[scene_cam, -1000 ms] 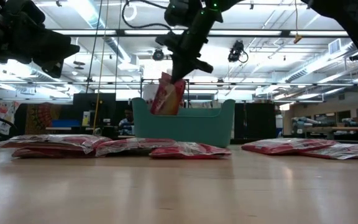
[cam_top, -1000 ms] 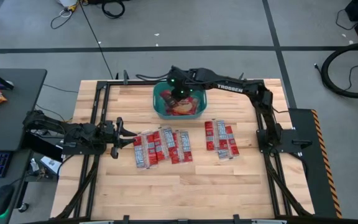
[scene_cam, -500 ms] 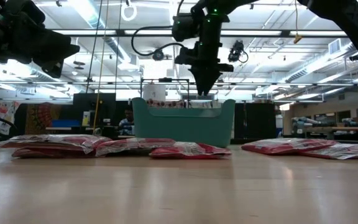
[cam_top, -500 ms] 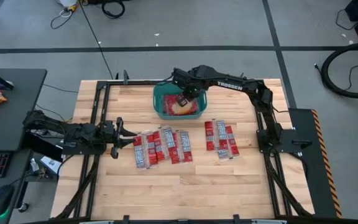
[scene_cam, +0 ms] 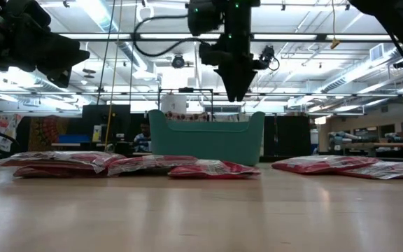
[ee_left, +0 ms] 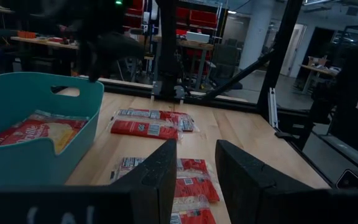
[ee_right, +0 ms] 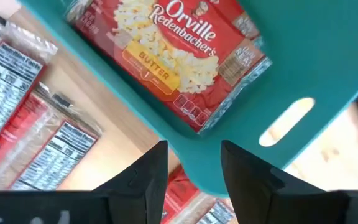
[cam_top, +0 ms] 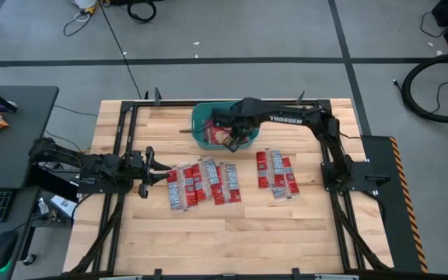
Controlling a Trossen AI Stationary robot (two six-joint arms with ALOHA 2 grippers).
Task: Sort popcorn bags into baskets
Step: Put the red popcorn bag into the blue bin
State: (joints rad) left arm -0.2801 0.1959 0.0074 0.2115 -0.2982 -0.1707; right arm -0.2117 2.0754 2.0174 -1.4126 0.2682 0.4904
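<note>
Table (cam_top: 302,218): pale wood planks, smooth, satin sheen. Tub (ee_right: 328,68): teal plastic, smooth, matt to semi-gloss. Popcorn bags (cam_top: 203,183): glossy crinkled clear film over printed red paper; the one in the tub (ee_right: 173,56) reflects light. Gripper fingers (ee_left: 241,180): dark matt plastic. Table frame (cam_top: 123,124): black matt metal.

robotics lab | workbenches (scene_cam: 369,145) | ceiling strip lights (scene_cam: 306,36) | floor cables (cam_top: 434,85)
</note>
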